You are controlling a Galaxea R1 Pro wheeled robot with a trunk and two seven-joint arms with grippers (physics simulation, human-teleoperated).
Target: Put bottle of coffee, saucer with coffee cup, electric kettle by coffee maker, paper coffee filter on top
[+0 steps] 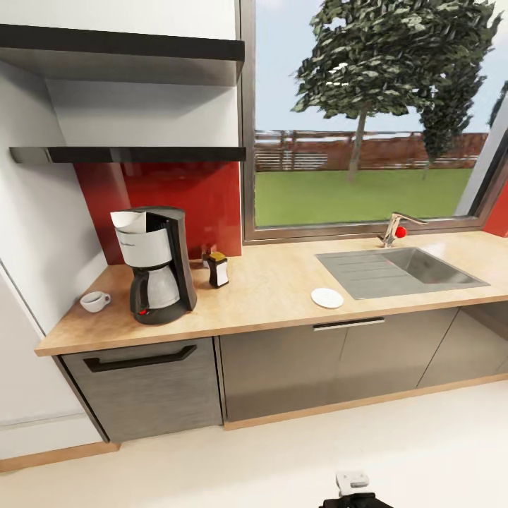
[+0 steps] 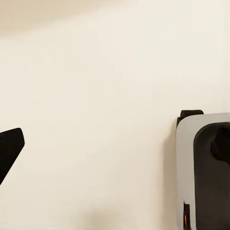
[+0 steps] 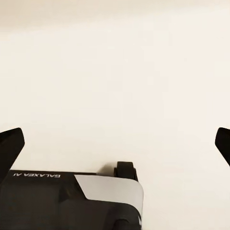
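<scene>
Four task things sit on the countertop [image 1: 282, 289] in my head view: the coffee maker [image 1: 156, 262] at left with a white filter [image 1: 130, 221] on top, the cup [image 1: 94, 301] beside it, the coffee bottle [image 1: 218, 269] (small, dark), and the saucer [image 1: 327, 298] toward centre. My right gripper [image 3: 117, 143] is spread wide over floor; the left one's jaws I cannot tell.

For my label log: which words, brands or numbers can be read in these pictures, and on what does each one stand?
"GALAXEA AI", printed upside down on the dark robot body in the right wrist view.
Label on the bottle of coffee: too small to read.
Pale panel on the coffee maker: no legible text.
</scene>
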